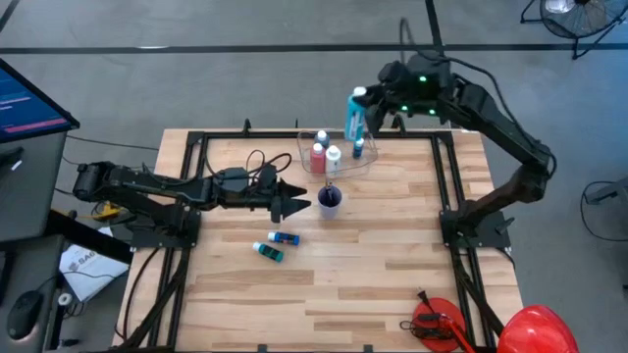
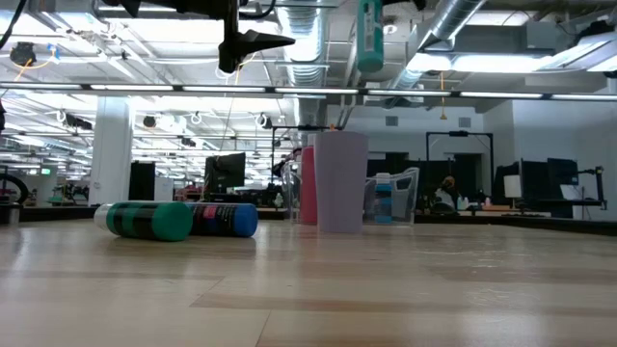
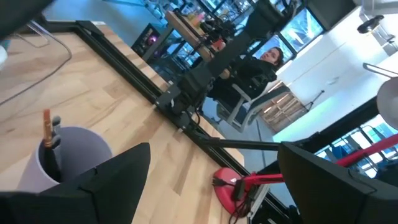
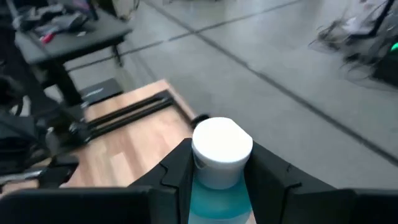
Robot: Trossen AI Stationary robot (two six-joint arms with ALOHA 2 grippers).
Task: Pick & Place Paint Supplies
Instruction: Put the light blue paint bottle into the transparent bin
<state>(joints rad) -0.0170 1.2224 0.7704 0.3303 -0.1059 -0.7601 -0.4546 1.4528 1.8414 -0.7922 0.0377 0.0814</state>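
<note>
My right gripper [image 1: 367,110] is shut on a large light-blue bottle [image 1: 355,118] with a white cap, high above the far rim of the clear tub [image 1: 365,165]. In the tub stand a red bottle [image 1: 317,157], a white one [image 1: 334,157] and a small blue one [image 1: 358,148]. A blue bottle [image 1: 286,237] and a teal bottle [image 1: 268,252] lie on their sides on the table. My left gripper [image 1: 297,204] hangs open, level, just left of the purple cup [image 1: 330,201], which holds brushes [image 3: 50,132]. My right gripper pinches the light-blue bottle between its two fingers [image 4: 177,177] on the shoulder [image 4: 217,193] just below the white cap [image 4: 222,149]. The fingers come from the table's right side, slanting down. The bottle hangs upright, lifted clear [image 2: 369,43] of tub and table.
A black frame [image 1: 446,186] borders the wooden table. A red desk lamp stands at the near right corner, with its red shade [image 1: 537,328] beside its base. My left arm's black cable [image 1: 257,162] loops left of the tub. Bare wood fills the near half.
</note>
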